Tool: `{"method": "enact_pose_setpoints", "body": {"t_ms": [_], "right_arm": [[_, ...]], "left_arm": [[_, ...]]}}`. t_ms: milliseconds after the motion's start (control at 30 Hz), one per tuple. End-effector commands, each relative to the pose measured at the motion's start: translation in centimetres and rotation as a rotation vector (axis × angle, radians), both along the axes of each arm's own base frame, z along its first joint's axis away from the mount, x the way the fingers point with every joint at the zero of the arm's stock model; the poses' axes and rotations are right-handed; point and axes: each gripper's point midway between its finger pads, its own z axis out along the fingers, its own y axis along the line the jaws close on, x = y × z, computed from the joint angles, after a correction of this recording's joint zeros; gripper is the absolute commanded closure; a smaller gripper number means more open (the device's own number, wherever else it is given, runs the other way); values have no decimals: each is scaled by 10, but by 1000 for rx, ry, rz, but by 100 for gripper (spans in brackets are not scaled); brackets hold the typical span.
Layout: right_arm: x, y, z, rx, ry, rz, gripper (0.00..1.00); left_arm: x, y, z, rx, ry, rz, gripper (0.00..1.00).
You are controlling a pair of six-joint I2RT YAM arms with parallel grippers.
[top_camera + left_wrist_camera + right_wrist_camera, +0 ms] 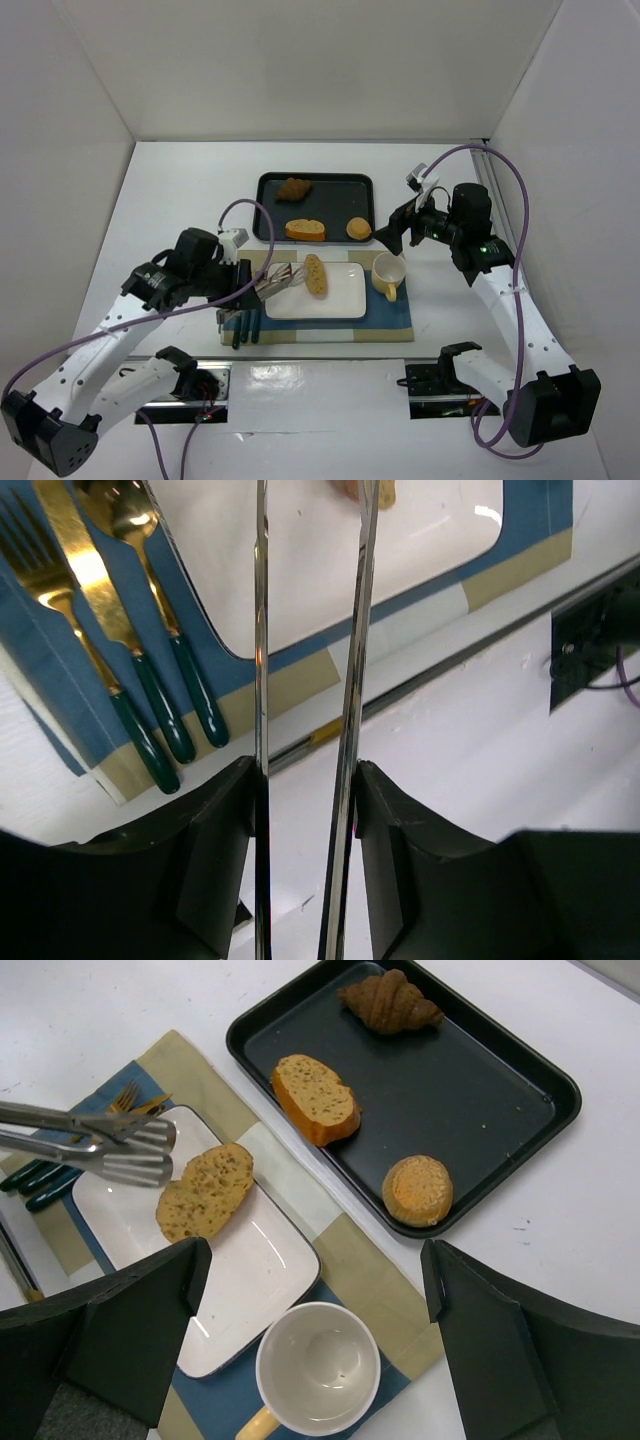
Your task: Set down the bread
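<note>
**A:** Where does the bread sit?

**B:** The bread (205,1191) lies flat on the white plate (340,300), toward its far edge. Nothing grips it. The plate rests on a blue-and-tan placemat (390,315) on the white worktop (180,190).

**A:** And the left pincer?

**B:** The left pincer (305,810) is clamped on a pair of metal tongs (280,280), one finger pressing each arm from outside. The blades stand apart, with nothing between them, and their tips are just beside the bread's nearer end. I cannot tell if they touch it.

**A:** The right one?

**B:** The right pincer (315,1260) is spread wide and holds nothing. It hangs above the placemat, over a white cup (318,1368) with a yellow handle that stands just right of the plate.

**A:** What else is there?

**B:** A dark tray (480,1080) beyond the placemat carries three pieces well apart: a brown croissant (390,1002), a thick golden loaf slice (315,1098) and a small round bun (417,1189). Left of the plate lie a fork (30,540), a knife (85,570) and a spoon (130,520) side by side, with gold heads and dark green handles.
</note>
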Motion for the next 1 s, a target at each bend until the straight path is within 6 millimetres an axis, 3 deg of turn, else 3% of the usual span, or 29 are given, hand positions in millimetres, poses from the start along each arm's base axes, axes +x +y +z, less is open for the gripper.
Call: {"method": "enact_pose_setpoints", "body": {"t_ms": [0, 233, 433, 467, 500, 567, 733, 833, 967], "right_arm": [[-1, 2, 21, 4, -64, 19, 0], [-4, 2, 22, 4, -64, 19, 0], [-7, 4, 26, 12, -72, 36, 0], [-7, 4, 26, 12, -72, 36, 0], [-8, 5, 30, 17, -81, 45, 0], [-9, 5, 28, 16, -72, 45, 0], [-11, 5, 31, 17, -81, 45, 0], [-10, 5, 31, 11, -88, 47, 0], [-9, 5, 28, 10, -77, 47, 0]], "left_arm": [[13, 7, 33, -14, -125, 90, 44], [51, 32, 54, 30, -283, 325, 45], [101, 63, 32, 114, -281, 531, 45], [111, 66, 35, 120, -294, 545, 47], [122, 75, 25, 176, -265, 572, 47], [141, 97, 28, 221, -258, 639, 47], [174, 151, -3, 365, -181, 743, 47], [177, 179, -23, 446, -128, 778, 47], [175, 200, -54, 503, -35, 771, 45]]}}
